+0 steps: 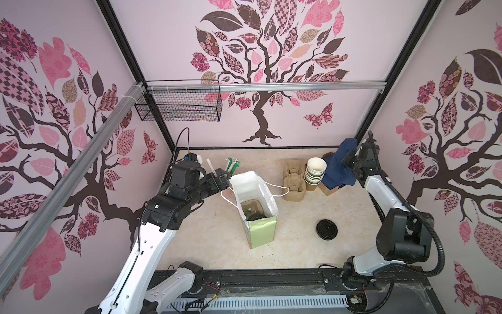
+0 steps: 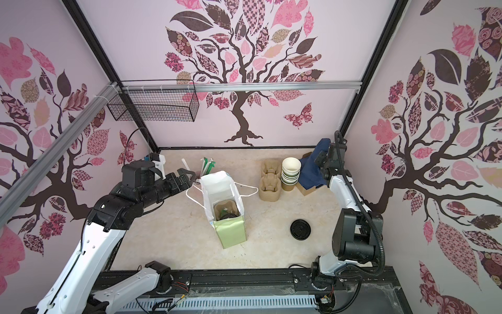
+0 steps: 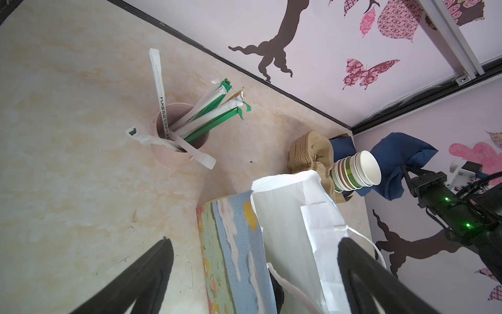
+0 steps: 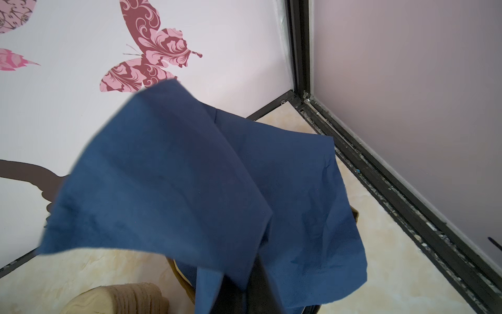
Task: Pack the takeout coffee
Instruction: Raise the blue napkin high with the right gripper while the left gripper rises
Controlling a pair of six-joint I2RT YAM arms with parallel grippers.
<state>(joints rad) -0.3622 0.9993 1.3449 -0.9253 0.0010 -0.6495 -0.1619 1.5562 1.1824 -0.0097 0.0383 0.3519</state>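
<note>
The takeout coffee (image 1: 256, 216) (image 2: 229, 215), a green cup with a black lid, stands low inside the upright paper bag (image 1: 260, 231) (image 2: 231, 233) on a pulp carrier. My left gripper (image 1: 226, 178) (image 2: 190, 176) (image 3: 255, 240) is open at the bag's far left rim. In the left wrist view its fingers (image 3: 152, 271) are in the air by the bag and grip nothing. My right gripper (image 1: 345, 160) (image 2: 319, 160) is at the back right, shut on a dark blue napkin (image 1: 336, 171) (image 4: 203, 176) that hangs over its fingertips and hides them.
A loose black lid (image 1: 327, 229) lies right of the bag. Behind it stand a stack of lidless cups (image 1: 315, 171), stacked pulp carriers (image 1: 293, 182) and a brown box (image 1: 330, 190) of napkins. A pink cup of straws (image 3: 179, 136) is at the back left.
</note>
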